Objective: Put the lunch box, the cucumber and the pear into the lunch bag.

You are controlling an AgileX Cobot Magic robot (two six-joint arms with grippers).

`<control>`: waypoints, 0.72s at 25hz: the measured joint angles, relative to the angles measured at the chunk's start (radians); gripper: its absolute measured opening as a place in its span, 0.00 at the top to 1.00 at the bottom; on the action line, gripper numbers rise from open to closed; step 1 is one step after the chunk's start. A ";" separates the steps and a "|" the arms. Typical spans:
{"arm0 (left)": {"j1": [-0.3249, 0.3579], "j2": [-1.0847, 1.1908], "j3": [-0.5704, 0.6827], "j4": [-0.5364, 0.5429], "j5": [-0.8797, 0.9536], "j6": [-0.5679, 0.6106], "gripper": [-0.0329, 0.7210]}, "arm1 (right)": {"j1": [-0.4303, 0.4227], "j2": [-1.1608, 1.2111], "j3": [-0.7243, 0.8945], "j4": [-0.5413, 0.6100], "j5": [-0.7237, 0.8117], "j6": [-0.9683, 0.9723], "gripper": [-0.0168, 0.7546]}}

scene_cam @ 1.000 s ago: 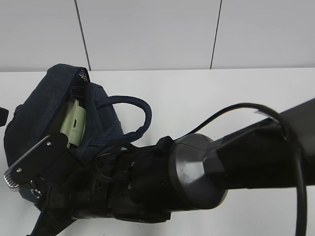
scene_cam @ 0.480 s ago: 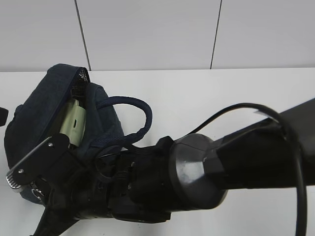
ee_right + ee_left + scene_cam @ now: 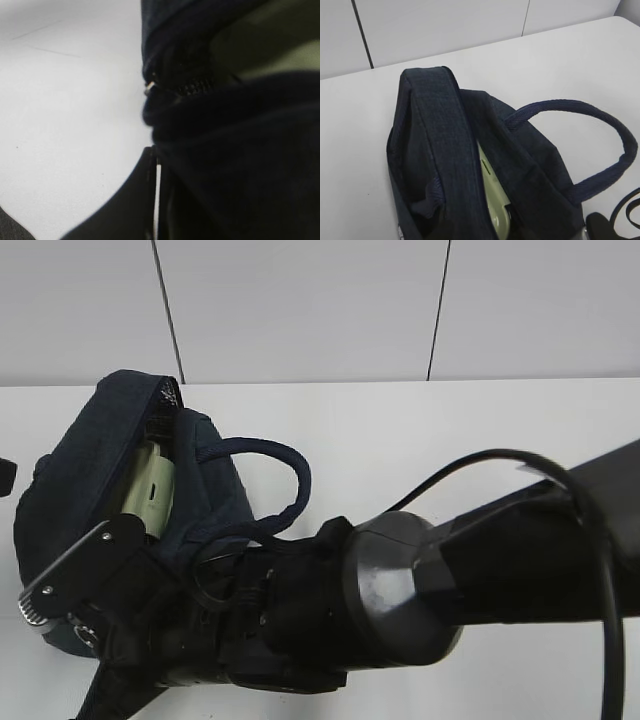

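- Lunch bag (image 3: 90, 470) lies on the white worktop (image 3: 450, 430), mouth gaping, lunch box (image 3: 150, 490) inside.
- Right claw (image 3: 152, 200) clenched at the bag's edge.
- Left claw: can't tell.

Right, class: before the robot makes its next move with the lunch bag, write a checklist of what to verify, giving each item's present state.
1. Lunch bag on the table: ok.
2. Bag mouth open: ok, gap shows in the left wrist view.
3. Lunch box inside the bag: ok, its sage-green lid shows.
4. Cucumber inside: cannot tell, not visible.
5. Pear inside: cannot tell, not visible.
6. Right gripper shut, fingers against the bag fabric: ok; whether fabric is pinched, cannot tell.
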 joint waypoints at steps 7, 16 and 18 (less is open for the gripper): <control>0.000 0.000 0.000 0.009 0.000 0.000 0.64 | 0.000 0.000 -0.001 0.002 0.023 0.000 0.98; 0.000 0.000 0.000 0.021 0.000 0.000 0.64 | 0.002 -0.041 -0.001 0.002 0.097 0.000 0.98; 0.000 0.000 0.000 0.026 0.000 0.000 0.64 | 0.004 -0.050 0.006 0.000 0.107 0.000 0.98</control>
